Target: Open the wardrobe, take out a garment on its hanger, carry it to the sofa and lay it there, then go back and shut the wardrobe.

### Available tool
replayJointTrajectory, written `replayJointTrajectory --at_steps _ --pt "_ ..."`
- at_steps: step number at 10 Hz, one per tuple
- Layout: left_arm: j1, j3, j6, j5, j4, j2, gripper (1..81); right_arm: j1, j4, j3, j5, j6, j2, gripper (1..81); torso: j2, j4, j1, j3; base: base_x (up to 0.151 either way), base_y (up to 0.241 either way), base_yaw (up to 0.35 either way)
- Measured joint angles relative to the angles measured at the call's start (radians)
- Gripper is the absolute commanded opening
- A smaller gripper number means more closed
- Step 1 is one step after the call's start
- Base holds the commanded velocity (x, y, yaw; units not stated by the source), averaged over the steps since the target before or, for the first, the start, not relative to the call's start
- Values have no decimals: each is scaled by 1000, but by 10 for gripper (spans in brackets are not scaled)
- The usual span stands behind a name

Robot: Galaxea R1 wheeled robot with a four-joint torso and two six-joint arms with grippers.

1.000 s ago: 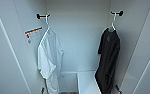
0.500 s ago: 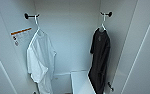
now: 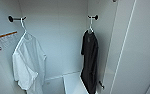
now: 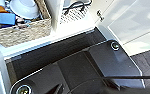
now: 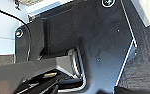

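**Inside the open wardrobe, two shirts and one easy mix-up**

Inside the open wardrobe (image 3: 58, 37) hang two shirts, well apart. The garment (image 3: 89, 62), black and limp, hangs toward the right side from its pale hanger (image 3: 90, 27), whose hook sits over a short dark peg (image 3: 94, 17) on the right inner wall. Over on the left a white shirt (image 3: 28, 65) hangs on a white hanger (image 3: 23, 26) from a matching left peg (image 3: 12, 18), with a warning label (image 3: 4, 40) stuck to the wall beside it. A white door panel (image 3: 138, 50) stands open on the right, close to the black shirt.

Neither arm looks to have reached in, and from the wrist cameras I cannot tell whether either gripper's fingers are spread or closed. The left wrist view looks down on a woven basket (image 4: 23, 31) of odds and ends sitting on a white ledge.

To my eye, the risks are these. The hook has to be lifted clear of the peg; pulling straight out could snag it or tip the hanger so the limp shirt slides off. The right wall and open door crowd that side, so an arm coming in wide could knock the panel. And grabbing fabric rather than the hanger would likely leave the hanger behind.
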Motion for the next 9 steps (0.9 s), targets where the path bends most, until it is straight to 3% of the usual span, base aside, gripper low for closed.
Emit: replayJointTrajectory --at_steps 3,7,9 --pt "-11 138 0 8 17 -57 811 0 0 0 1 0 0 811 0 0 0 0 0 0 0" --pt "-96 490 -1 51 29 -214 811 1 0 0 1 0 0 811 0 0 0 0 0 0 0" --pt "-153 604 -3 97 30 -253 811 1 0 0 1 0 0 811 0 0 0 0 0 0 0"
